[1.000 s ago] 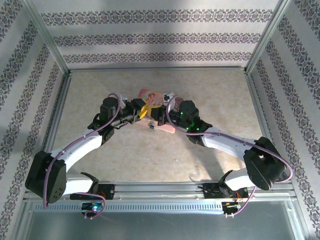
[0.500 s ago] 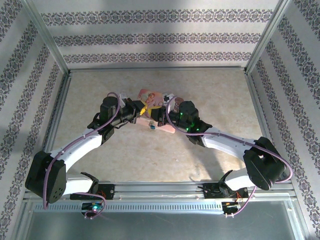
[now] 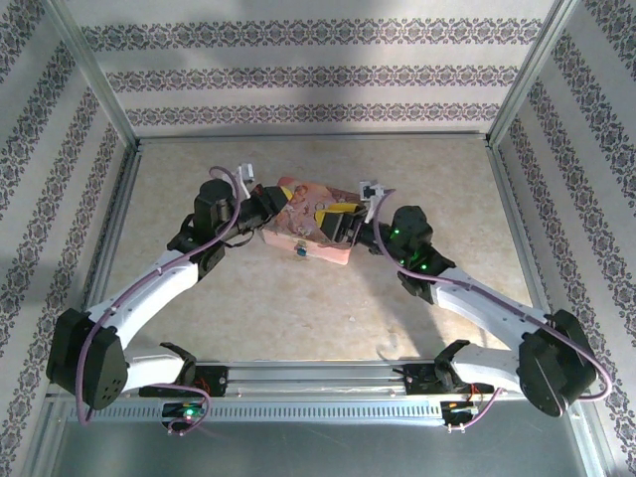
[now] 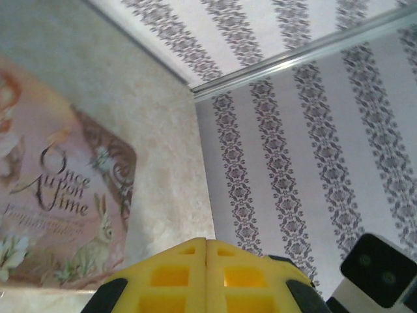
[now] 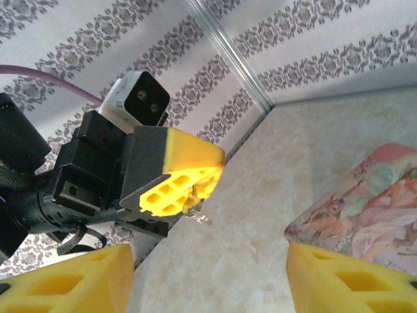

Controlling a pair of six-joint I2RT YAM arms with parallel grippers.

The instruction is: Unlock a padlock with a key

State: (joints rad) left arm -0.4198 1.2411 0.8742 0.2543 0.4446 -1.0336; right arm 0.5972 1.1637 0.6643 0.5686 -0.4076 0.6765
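In the right wrist view, my left gripper (image 5: 207, 179) is shut on the key (image 5: 197, 213); the small metal piece and its ring hang from the yellow fingertips above the floor. From above, the left gripper (image 3: 274, 206) sits at the left end of the pink tin (image 3: 316, 241). The padlock (image 3: 298, 254), a tiny bluish speck, hangs at the tin's near side. My right gripper (image 3: 338, 223) hovers over the tin's right part. Its yellow fingers (image 5: 71, 280) stand wide apart with nothing between them. The left wrist view has the left gripper (image 4: 206, 244) pressed shut, the key hidden.
The pink flower-printed tin (image 4: 45, 195) lies mid-table on the beige floor (image 3: 298, 308). Patterned walls (image 3: 318, 70) and metal frame rails enclose the cell on three sides. The right wrist camera (image 4: 383, 274) faces the left gripper at close range.
The grippers were close together over the tin. The right arm has since drawn back to the right, and the left gripper has shifted slightly up.
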